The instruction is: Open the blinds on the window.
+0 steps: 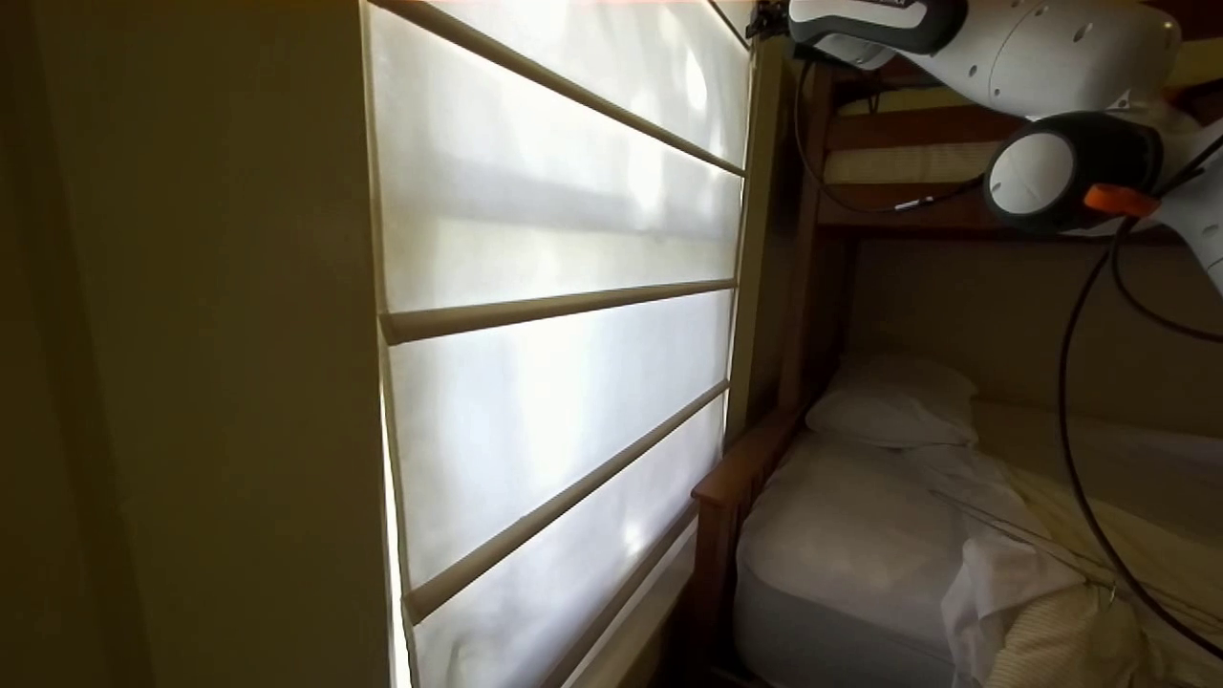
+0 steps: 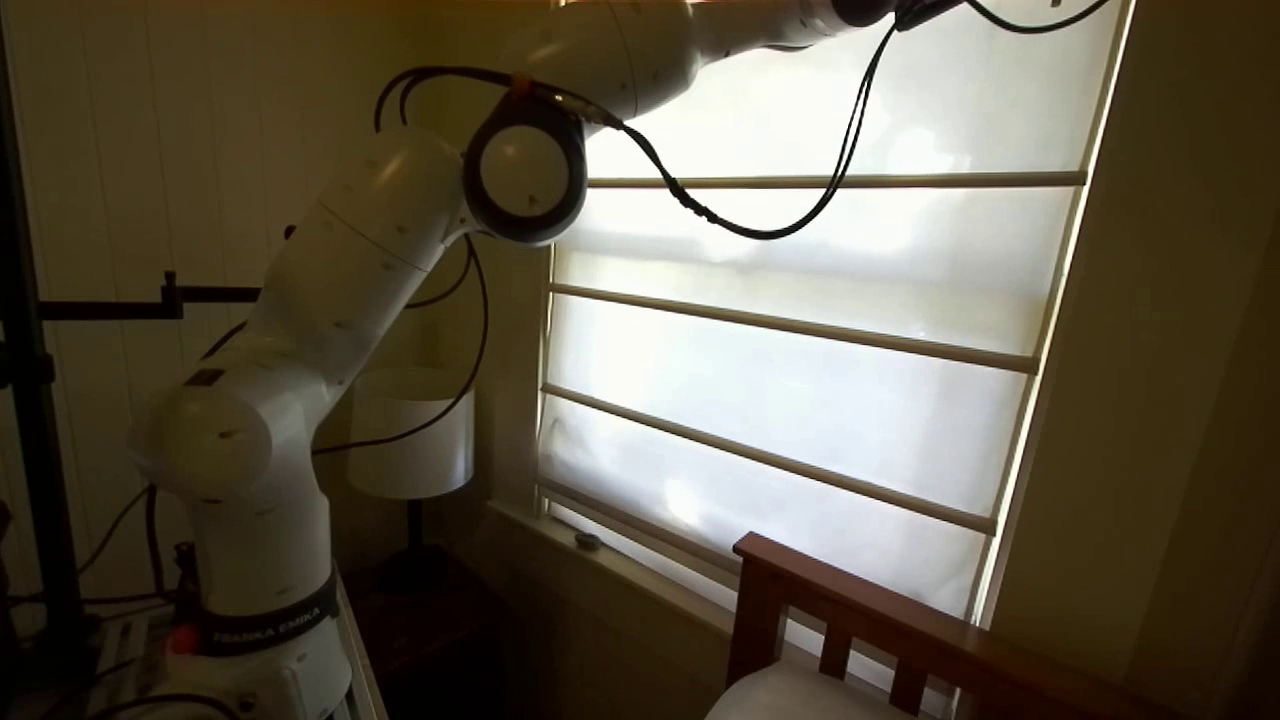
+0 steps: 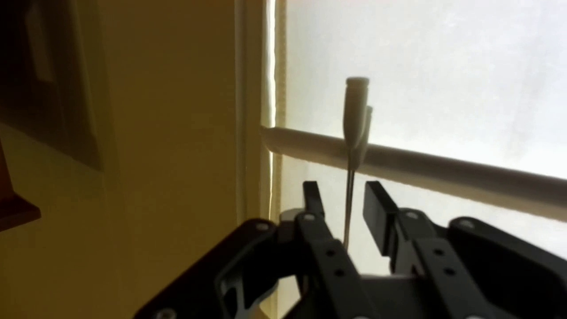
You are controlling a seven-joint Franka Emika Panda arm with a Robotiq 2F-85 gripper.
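The blinds (image 1: 564,382) hang down over the window in both exterior views (image 2: 790,390), with their bottom edge near the sill. The glass is hidden; only the pale sill (image 2: 640,580) and thin strips of light at the sides show. In the wrist view, which looks upside down, a pale pull knob (image 3: 355,110) on a thin cord (image 3: 349,195) is in front of a rib of the blinds (image 3: 443,88). My gripper (image 3: 343,190) is open, with the cord seen between its fingers; I cannot tell the depth. In an exterior view, the gripper (image 1: 767,19) is near the blinds' upper right edge.
A wooden bunk bed (image 1: 736,478) stands beside the window, its end rail in front of the blinds (image 2: 860,600). A wall (image 3: 177,133) borders the blinds. A lamp (image 2: 412,440) stands by the arm's base. Loose cables (image 2: 770,235) hang from the arm.
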